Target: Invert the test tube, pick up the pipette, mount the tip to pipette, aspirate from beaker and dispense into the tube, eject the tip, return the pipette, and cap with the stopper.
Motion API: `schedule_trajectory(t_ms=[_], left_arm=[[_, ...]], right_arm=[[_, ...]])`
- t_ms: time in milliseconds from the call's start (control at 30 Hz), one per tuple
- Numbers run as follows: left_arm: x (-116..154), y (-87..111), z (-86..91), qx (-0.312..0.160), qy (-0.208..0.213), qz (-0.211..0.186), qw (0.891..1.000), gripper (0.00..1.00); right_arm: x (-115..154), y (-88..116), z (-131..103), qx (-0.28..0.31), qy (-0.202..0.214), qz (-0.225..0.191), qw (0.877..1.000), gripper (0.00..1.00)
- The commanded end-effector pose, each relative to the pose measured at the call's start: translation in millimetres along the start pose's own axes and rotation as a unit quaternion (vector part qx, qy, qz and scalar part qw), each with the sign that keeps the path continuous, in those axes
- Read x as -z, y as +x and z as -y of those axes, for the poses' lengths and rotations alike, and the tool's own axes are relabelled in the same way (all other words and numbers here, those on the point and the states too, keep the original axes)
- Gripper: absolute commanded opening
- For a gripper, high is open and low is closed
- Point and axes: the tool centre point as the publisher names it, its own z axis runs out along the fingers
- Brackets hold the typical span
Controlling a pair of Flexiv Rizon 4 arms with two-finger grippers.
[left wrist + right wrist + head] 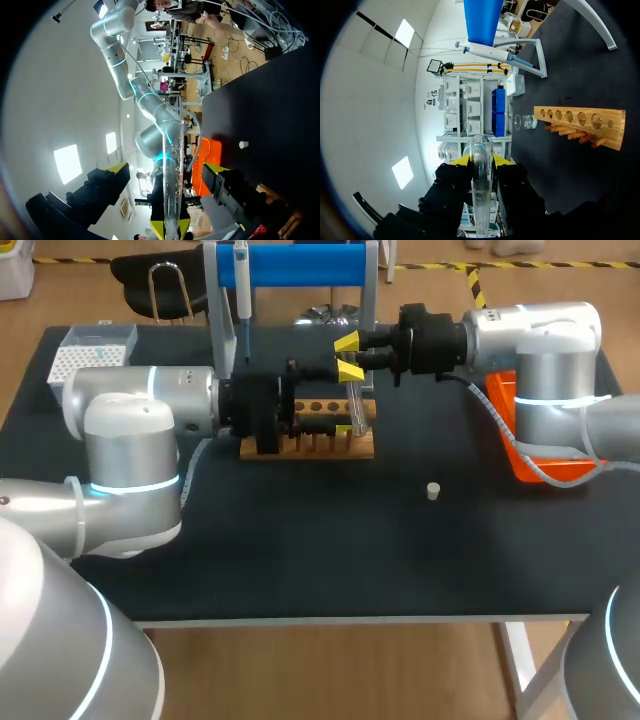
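— Left gripper (166, 167): state and position?
— Spread wide, holding nothing. I see the test tube (171, 145) passing between its fingers, apparently clear of both. Right gripper (349, 356) is clamped on the tube near its far end. Long axis lies level, crosswise to both sets of fingers. Left sits nearer the free end, so I judge it should close there.

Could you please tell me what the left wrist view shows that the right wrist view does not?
Only the left wrist view shows the stopper and the orange bin. Only the right wrist view shows the beaker and the pipette. Both show the test tube, gripped by the right hand.
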Motion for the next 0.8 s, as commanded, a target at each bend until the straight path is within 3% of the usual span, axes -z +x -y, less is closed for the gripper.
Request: schedule_trajectory(t_ms=[33,267,800], left_arm=[[-5.8,2.8,-3.7,-0.002,0.002,0.004,1.000,0.79],[-7.3,2.7,-4.1,-0.003,0.005,0.006,1.000,0.67],[-9.7,4.4,-2.6,0.000,0.016,0.007,1.000,0.57]], right_arm=[[0.1,1.1,0.6,0.000,-0.001,0.002,1.000,0.00],[0.1,1.1,0.6,0.000,-0.001,0.002,1.000,0.00],[0.1,1.1,0.6,0.000,-0.001,0.002,1.000,0.00]])
